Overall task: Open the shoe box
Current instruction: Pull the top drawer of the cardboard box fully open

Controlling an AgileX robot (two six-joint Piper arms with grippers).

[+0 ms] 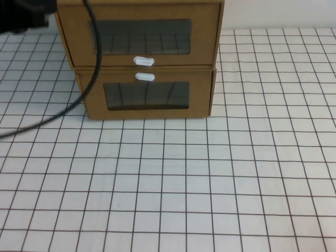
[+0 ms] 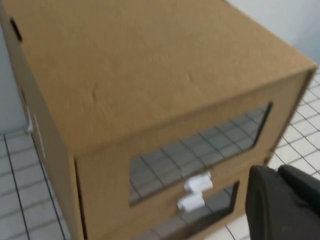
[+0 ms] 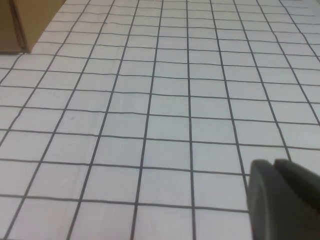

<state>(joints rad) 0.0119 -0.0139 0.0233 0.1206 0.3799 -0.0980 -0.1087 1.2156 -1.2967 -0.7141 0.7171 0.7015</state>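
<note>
Table (image 1: 210,199), covered in a white gridded sheet, fills the high view. Its lower half lies bare, which leaves room for a front to swing or slide out toward the robot.

Two cardboard shoe boxes sit stacked at upper centre of that view, the top box (image 1: 139,31) squarely on the bottom box (image 1: 147,97). Their windowed fronts face the robot, so either can be reached from this side. The task does not say which one is meant.

A dark left arm (image 1: 23,13) pokes in at the upper left corner, level with the top box. Its cable (image 1: 79,102) droops across both fronts and runs off the left edge. I judge this arm to be the working one, since it is the one raised beside the stack.

The left gripper (image 2: 278,172) shows only in its wrist view. It is above and in front of the stack, looking down on the top box's lid and front and touching nothing. Its fingers appear pressed together with only a seam between them, and they hold nothing.

The right gripper (image 3: 274,167) is outside the high view. It hangs over bare table with its jaws closed and empty, and a box corner lies well away from it. It looks parked.

Each front carries a white pull. The top pull (image 1: 144,61) sits on the lower edge of its front and the bottom pull (image 1: 145,77) on the upper edge of its front, so the two nearly meet at the seam. Picking out one without catching the other will probably take care.
</note>
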